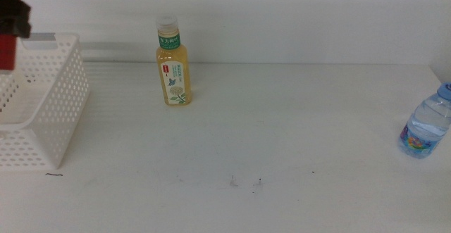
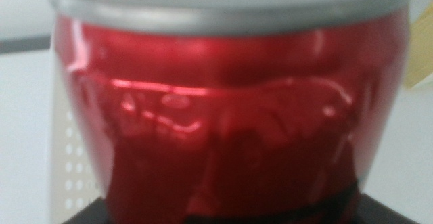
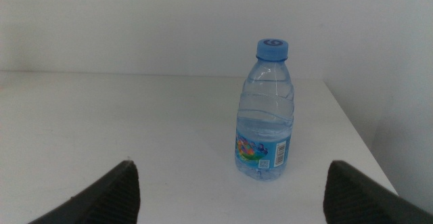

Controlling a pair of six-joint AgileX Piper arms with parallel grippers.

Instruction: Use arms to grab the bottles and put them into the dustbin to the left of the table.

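Red can (image 2: 223,116): fills the left wrist view, glossy dented metal with a grey rim; clenched in the left gripper (image 1: 10,18), held above the dustbin at the middle view's left edge, cut off there.
Left jaws: only dark slivers are seen below the can, blurred.
Dustbin (image 1: 60,92): white plastic basket, round-hole walls, partly cropped.
Juice bottle (image 1: 173,63): yellow, white cap, green label, upright near the table's far edge, just beside the dustbin.
Water bottle (image 3: 265,112): clear ribbed plastic, blue cap, upright near the table's right edge.
Right gripper (image 3: 230,197): released, jaws spread wide, apart from the water bottle.
Table (image 1: 282,134): plain white, small dark specks.
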